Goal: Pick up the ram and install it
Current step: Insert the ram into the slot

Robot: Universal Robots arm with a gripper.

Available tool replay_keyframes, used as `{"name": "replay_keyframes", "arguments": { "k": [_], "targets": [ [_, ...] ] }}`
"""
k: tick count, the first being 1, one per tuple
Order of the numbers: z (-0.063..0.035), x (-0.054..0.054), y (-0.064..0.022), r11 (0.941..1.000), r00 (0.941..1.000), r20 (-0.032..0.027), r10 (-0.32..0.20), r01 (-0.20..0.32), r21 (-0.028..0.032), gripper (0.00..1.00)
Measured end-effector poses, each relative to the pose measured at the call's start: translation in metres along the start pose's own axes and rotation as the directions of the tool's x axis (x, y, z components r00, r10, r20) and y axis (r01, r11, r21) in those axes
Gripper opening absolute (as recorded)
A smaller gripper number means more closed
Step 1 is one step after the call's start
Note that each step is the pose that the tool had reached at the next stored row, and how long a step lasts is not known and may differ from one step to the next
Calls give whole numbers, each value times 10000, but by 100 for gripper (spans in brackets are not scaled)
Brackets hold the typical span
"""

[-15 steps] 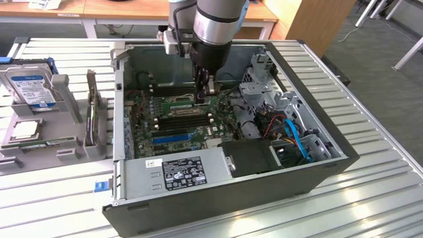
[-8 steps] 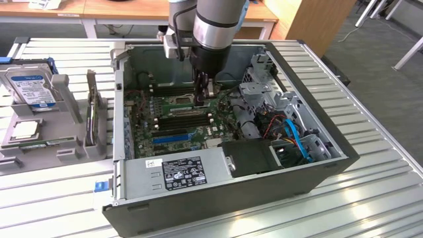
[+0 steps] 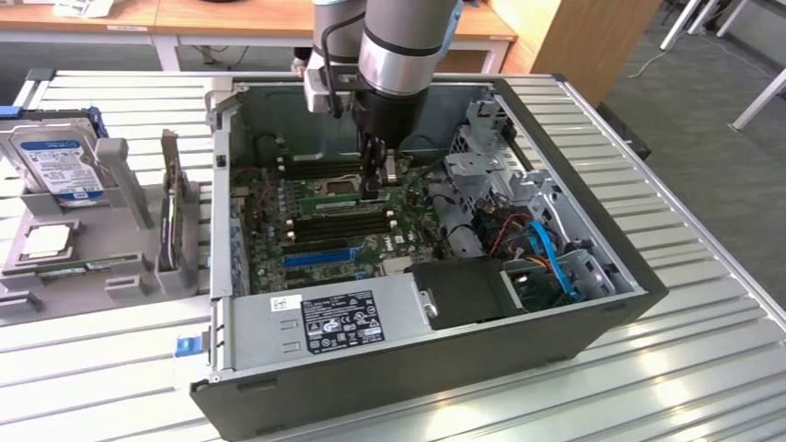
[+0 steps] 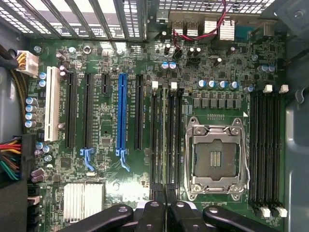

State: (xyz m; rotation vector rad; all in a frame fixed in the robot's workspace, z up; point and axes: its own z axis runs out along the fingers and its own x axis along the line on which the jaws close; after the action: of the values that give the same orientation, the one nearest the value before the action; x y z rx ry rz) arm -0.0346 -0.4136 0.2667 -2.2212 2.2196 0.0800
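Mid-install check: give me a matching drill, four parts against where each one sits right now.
Things:
1 ram
2 hard drive
3 CPU socket
4 power supply

Places:
A in the grey rack outside the case
B along the case wall nearest the exterior camera
C in the shut gripper, over the memory slots
D on the motherboard, empty

Pairs: 1-C; 2-A; 3-D; 4-B

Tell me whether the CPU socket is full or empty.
Empty. The CPU socket shows bare contacts inside its metal frame, and no processor or cooler covers it.
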Motion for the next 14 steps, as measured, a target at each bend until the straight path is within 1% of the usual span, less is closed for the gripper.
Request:
{"name": "replay_keyframes", "arguments": {
  "k": [6,14],
  "targets": [
    [5,-1,30,10000,10000,4,0,0,4,12],
    [4,9,31,10000,10000,4,0,0,4,12]
  ]
}}
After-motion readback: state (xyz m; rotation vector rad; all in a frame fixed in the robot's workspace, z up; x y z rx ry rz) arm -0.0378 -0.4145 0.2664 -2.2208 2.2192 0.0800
